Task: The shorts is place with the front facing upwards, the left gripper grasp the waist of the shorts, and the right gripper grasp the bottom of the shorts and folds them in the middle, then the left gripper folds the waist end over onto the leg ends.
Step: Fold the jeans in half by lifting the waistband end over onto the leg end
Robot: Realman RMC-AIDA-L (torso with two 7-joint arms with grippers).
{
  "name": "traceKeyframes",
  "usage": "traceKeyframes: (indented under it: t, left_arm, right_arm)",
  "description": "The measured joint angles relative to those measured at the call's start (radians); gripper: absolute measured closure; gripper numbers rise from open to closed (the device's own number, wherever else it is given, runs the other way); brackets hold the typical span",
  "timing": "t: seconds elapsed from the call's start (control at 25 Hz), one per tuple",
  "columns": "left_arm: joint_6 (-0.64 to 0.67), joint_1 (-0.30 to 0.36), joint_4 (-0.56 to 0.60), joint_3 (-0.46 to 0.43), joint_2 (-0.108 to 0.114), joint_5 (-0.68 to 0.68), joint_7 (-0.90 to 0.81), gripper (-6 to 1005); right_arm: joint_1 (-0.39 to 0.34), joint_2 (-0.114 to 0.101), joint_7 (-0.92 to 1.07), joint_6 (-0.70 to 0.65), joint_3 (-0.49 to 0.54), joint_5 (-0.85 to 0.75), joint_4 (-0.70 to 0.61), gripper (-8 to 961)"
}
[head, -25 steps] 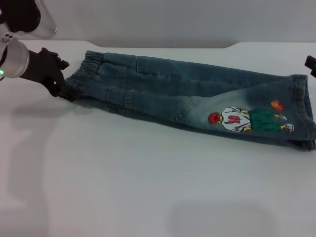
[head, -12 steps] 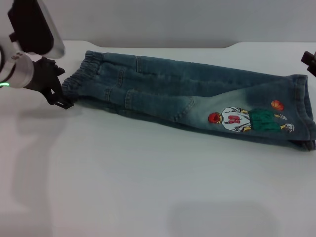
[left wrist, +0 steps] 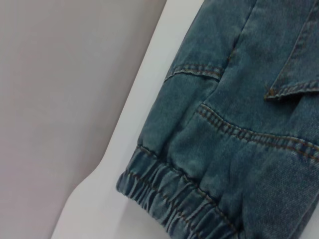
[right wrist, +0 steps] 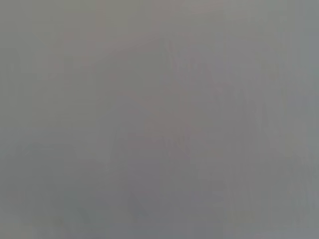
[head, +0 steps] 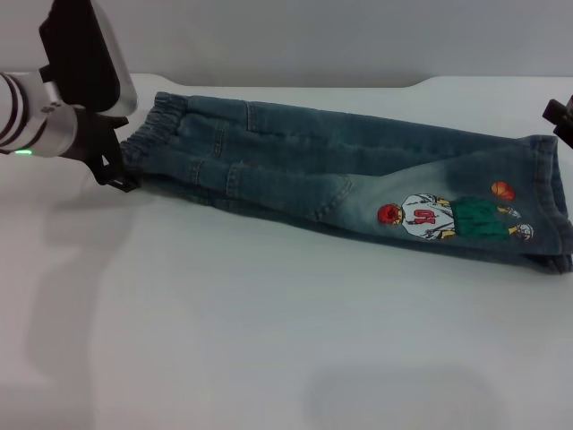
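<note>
The shorts [head: 340, 179] lie folded lengthwise on the white table [head: 269, 340], running from upper left to right. The waist end [head: 152, 134] with its gathered elastic band points left, and the leg ends [head: 551, 202] with the cartoon print [head: 452, 218] point right. My left gripper [head: 115, 170] sits at the waistband's left corner, touching or nearly touching the denim. In the left wrist view, the elastic band [left wrist: 174, 199] and pocket seams [left wrist: 249, 134] show close up. My right gripper [head: 560, 118] hangs at the right edge, just above the leg hems.
The table's far edge [head: 286, 82] meets a grey wall behind the shorts. White tabletop spreads in front of the shorts. The right wrist view shows only a plain grey surface.
The left arm has turned and shifted slightly right, so its black wrist housing now looms above the waistband corner. The shorts and the right gripper have barely moved.
</note>
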Motion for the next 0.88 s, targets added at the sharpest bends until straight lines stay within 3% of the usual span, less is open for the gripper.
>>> traceKeyframes:
  t: [0.88]
  left_arm:
    - [-0.101, 0.0, -0.067, 0.049, 0.001, 0.008, 0.001, 168]
  right_arm:
    - [0.008, -0.002, 0.002, 0.006, 0.0, 0.002, 0.012, 572]
